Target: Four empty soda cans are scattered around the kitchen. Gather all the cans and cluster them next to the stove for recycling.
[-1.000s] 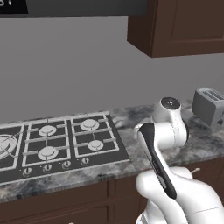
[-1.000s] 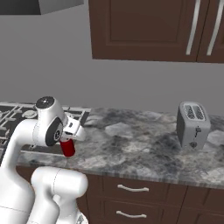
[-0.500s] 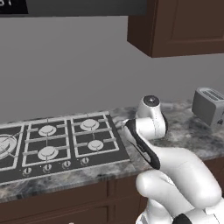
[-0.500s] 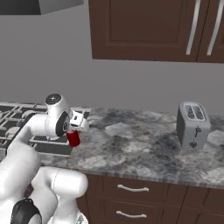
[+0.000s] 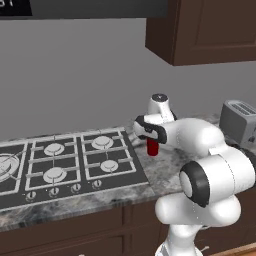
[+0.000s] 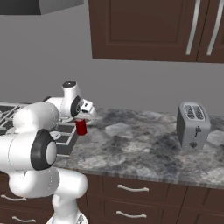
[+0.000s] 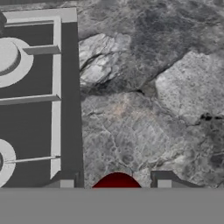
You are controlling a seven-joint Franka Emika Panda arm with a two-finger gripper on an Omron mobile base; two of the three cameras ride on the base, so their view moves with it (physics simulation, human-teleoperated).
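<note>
now the gripper [image 6: 82, 121], clamped on a soda can [image 5: 152, 147], has swung from the counter's [image 6: 144, 144] front edge to beside the stove [image 5: 70, 165].

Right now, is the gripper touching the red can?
Touching. In the hand view the red can sits between the gripper's closed fingertips; the right base view shows it hanging under the hand.

red soda can [image 5: 152, 147], black stove [image 5: 65, 167], mottled grey counter [image 6: 140, 148], silver toaster [image 6: 192, 124], dark brown cabinets [image 6: 144, 28]
</note>
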